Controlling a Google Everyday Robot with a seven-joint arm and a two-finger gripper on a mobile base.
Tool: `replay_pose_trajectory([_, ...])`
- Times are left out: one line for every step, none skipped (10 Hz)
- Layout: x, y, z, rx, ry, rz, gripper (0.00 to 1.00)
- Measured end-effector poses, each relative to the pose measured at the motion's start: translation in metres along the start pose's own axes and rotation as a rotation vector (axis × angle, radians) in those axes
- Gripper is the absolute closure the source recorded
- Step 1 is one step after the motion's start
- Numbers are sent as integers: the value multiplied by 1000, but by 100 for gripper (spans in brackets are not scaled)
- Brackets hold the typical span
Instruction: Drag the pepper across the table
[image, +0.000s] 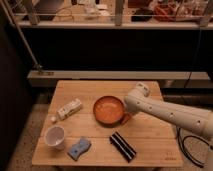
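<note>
Only one view: the gripper (128, 118) sits low at the bowl's (107, 110) right edge, fingers shut. The pepper (125, 120) seems tucked under it on the table (150, 137). Probably light, firm, rolls easily, so I'd press mid-body.

Bowl (109, 110) mid-table (150, 145); gripper (128, 118) at bowl's right; cup (55, 137) front-left.
</note>
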Motion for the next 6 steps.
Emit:
replay_pose_trajectory([0,0,-1,3,1,-9,99])
replay_pose_trajectory([0,-4,-1,6,1,-18,99])
replay_pose_trajectory([-1,-8,-2,8,1,-24,99])
replay_pose_trajectory([-1,-10,-2,10,1,-30,99])
replay_pose_trajectory([-2,-11,-2,12,1,-38,99])
replay_pose_trajectory([-2,-12,-3,17,2,-46,99])
